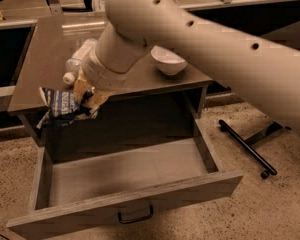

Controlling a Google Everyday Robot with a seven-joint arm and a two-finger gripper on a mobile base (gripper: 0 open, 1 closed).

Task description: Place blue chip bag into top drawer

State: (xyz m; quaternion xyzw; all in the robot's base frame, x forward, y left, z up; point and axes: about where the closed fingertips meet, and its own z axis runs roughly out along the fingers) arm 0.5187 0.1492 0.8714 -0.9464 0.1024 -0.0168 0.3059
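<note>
The blue chip bag is a crumpled dark-blue foil bag with white markings. It hangs in the air at the table's front left edge, above the back left of the open top drawer. My gripper is shut on the bag's right side, its tan fingers pinching the foil. The drawer is pulled far out, its inside bare, with a small black handle on its front. My large cream arm reaches in from the upper right.
A white bowl stands on the table top at the right. A clear plastic water bottle lies on the table behind my gripper. A black metal bar lies on the speckled floor to the right.
</note>
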